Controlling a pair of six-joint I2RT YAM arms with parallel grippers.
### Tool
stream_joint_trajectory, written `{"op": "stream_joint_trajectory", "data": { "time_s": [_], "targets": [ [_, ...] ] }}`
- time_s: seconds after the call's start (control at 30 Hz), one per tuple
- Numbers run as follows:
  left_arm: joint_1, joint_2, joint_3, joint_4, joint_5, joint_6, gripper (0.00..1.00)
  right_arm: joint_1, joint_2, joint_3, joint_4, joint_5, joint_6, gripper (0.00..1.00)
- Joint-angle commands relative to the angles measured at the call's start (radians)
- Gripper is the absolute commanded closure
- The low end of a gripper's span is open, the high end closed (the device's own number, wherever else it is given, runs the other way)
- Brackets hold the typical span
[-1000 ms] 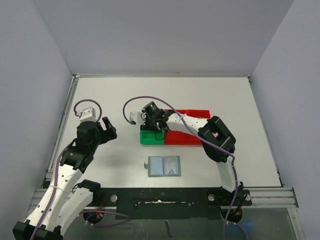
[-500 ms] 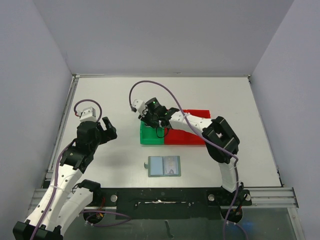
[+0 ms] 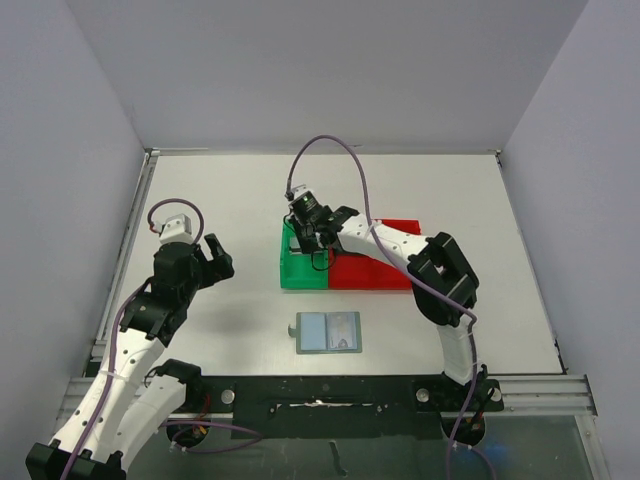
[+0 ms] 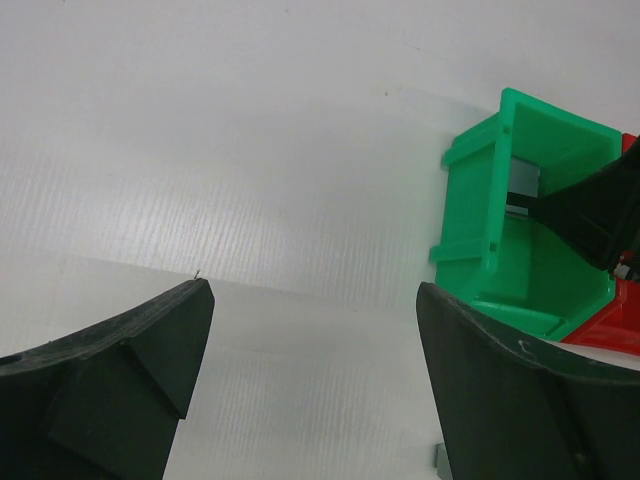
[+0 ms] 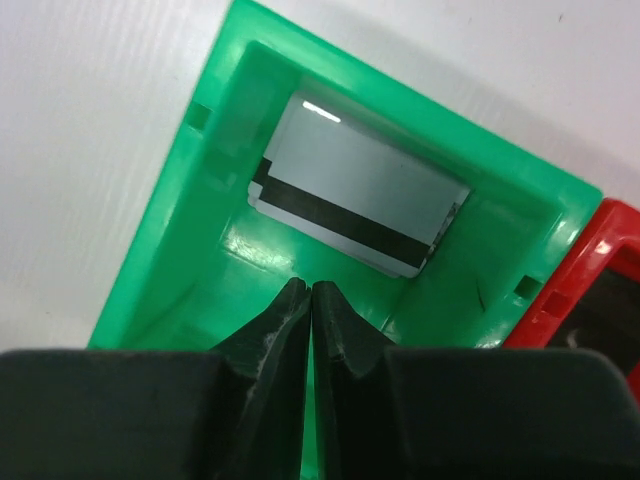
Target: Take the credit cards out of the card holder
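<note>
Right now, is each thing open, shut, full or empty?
card holder: lying open, flat
green bin: holds one credit card
credit card: dark stripe showing
left gripper: open, empty
right gripper: shut, empty, over the green bin

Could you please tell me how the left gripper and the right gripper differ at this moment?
The left gripper is wide open; the right gripper is shut. The left hangs over the table; the right points into the green bin, which holds a card. Neither holds anything.
</note>
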Motion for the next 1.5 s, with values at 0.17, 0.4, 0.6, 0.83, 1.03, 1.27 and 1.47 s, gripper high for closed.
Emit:
{"op": "stream_joint_trajectory", "data": {
  "time_s": [0.17,0.4,0.6,0.83,1.03,1.27,1.47],
  "targets": [
    [0.011,-0.013,0.011,0.057,0.002,0.020,0.16,0.000,0.051,0.089,-0.056,0.023,0.104,0.89],
    [0.014,-0.013,0.011,0.056,0.003,0.020,0.16,0.013,0.129,0.134,-0.064,0.030,0.125,0.89],
    [0.015,-0.014,0.011,0.057,0.003,0.019,0.16,0.020,0.165,0.192,-0.082,0.041,0.126,0.89],
    [0.016,-0.014,0.011,0.056,0.003,0.019,0.16,0.020,0.206,0.220,-0.099,0.054,0.144,0.88],
    [0.016,-0.013,0.011,0.057,0.005,0.019,0.16,0.020,0.226,0.227,-0.101,0.077,0.156,0.88],
    [0.016,-0.010,0.011,0.058,0.006,0.018,0.16,0.016,0.232,0.228,-0.091,0.107,0.161,0.87],
    [0.016,-0.011,0.011,0.058,0.005,0.018,0.16,0.014,0.225,0.230,-0.081,0.111,0.165,0.86]
  ]
}}
